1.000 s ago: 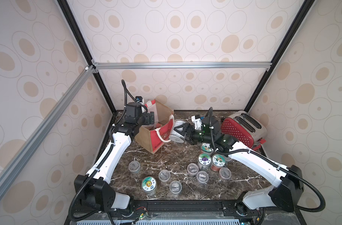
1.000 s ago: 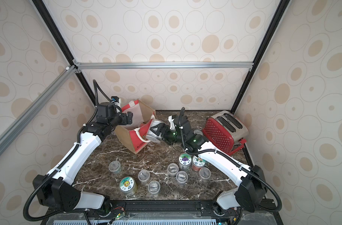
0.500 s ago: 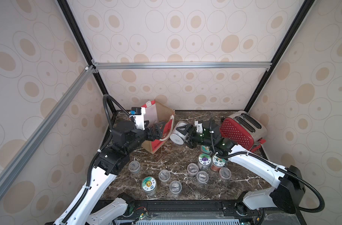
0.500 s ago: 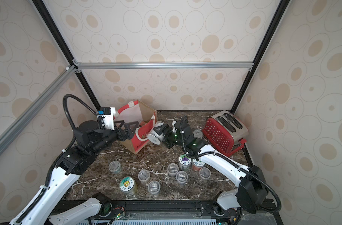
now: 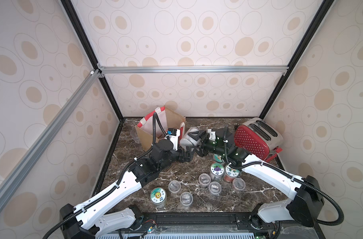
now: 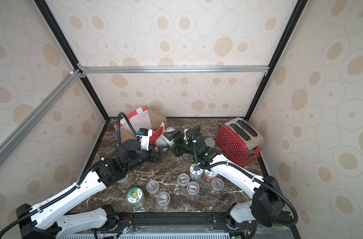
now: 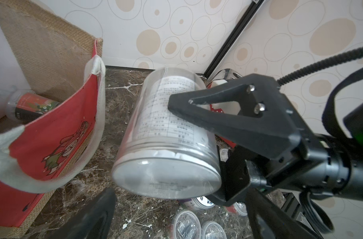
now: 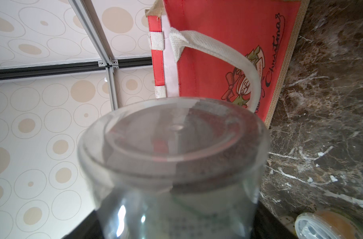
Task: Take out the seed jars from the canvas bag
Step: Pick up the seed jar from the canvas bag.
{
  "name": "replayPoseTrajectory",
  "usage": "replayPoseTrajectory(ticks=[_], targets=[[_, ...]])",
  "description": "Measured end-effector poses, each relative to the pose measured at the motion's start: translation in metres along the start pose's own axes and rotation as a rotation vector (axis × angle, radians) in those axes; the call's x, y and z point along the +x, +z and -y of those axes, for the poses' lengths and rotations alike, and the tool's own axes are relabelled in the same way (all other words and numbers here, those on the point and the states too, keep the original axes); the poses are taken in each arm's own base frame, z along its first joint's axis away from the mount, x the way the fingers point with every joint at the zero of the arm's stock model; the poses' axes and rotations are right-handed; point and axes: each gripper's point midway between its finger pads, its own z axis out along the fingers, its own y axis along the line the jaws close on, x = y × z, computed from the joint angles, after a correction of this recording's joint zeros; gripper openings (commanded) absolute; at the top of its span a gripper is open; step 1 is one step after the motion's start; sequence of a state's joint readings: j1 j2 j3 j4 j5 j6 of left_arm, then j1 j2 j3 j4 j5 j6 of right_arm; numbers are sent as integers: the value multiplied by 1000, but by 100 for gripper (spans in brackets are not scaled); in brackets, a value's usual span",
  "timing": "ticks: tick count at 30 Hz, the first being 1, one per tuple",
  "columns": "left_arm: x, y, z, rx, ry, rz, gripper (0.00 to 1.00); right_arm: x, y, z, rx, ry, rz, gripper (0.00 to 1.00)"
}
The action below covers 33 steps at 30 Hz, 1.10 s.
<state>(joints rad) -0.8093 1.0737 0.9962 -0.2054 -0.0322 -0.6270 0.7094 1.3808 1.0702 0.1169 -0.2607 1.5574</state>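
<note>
Holding a big clear jar [image 5: 188,139] sideways, pinched in my right tool [image 5: 195,142], just beside the bag [image 5: 173,119], left tool [image 5: 187,155] spread wide near its lid end, small jars [image 5: 214,187] standing on the worktop [image 5: 259,196] at the front.

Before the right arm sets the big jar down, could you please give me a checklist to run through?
1. Grip of the right gripper on the large clear labelled jar: ok, jaws clamp its body.
2. Jar's lid on: ok.
3. Jar out of the canvas bag: ok, beside it.
4. Open left gripper: ok, near the jar's lid end.
5. Jar upright: not ok, sideways in the grip.
6. Bag emptied: not ok, a red-labelled bottle lies inside.
</note>
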Motion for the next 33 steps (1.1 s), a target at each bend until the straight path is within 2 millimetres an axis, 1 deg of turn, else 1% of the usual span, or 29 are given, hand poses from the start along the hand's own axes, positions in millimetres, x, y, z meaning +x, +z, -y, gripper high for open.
replayPoseTrajectory(ticks=[6, 11, 13, 14, 16, 17, 22, 27, 33], targets=[[6, 15, 1, 19, -19, 11, 98, -5, 1, 11, 5, 35, 14, 63], [11, 27, 3, 27, -28, 3, 92, -12, 1, 14, 2, 54, 41, 63], [13, 30, 2, 26, -31, -1, 92, -13, 1, 13, -4, 59, 45, 63], [14, 31, 2, 24, -32, -3, 92, -13, 1, 13, -6, 61, 46, 63], [16, 32, 1, 22, -34, -6, 97, -14, 1, 13, -15, 66, 48, 63], [16, 33, 1, 21, -36, -6, 98, -14, 1, 13, -17, 71, 48, 63], [16, 33, -4, -5, -35, 3, 98, -13, 1, 13, -27, 79, 44, 63], [16, 30, -16, -70, -30, 9, 98, -8, -1, 10, -37, 76, 23, 63], [13, 23, -17, -83, -26, 24, 98, -3, -3, 6, -51, 76, 5, 64]])
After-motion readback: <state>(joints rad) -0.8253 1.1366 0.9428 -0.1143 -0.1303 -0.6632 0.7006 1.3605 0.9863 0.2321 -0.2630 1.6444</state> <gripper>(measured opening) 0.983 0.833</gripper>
